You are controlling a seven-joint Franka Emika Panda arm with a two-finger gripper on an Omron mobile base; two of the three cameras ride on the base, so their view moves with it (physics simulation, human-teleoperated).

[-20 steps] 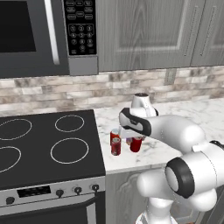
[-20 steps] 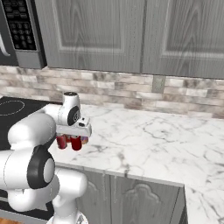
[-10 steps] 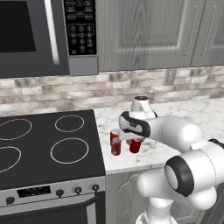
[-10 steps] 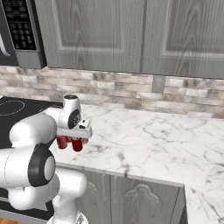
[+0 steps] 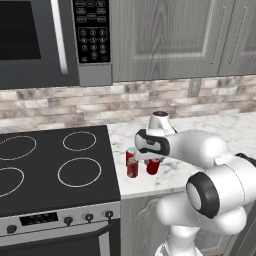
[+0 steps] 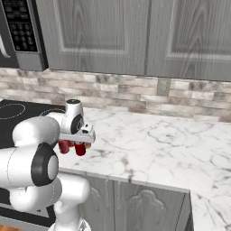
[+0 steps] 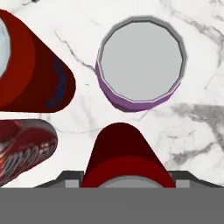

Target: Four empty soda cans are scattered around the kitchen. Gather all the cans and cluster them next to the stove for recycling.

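Note:
My gripper points down over the marble counter just right of the stove, shut on a red soda can that hangs upright beneath the hand. In the hand view this held can rises between the fingertips. A second red soda can stands upright on the counter between the held one and the cooktop edge. The hand view shows two red cans at the left, one above the other, and a purple-sided can with a flat grey top straight ahead. From the right base view, the gripper holds its can beside another.
The microwave hangs above the stove, and grey wall cabinets run along the top. White marble counter stretches out to the right of the cans. The counter's front edge lies close below them.

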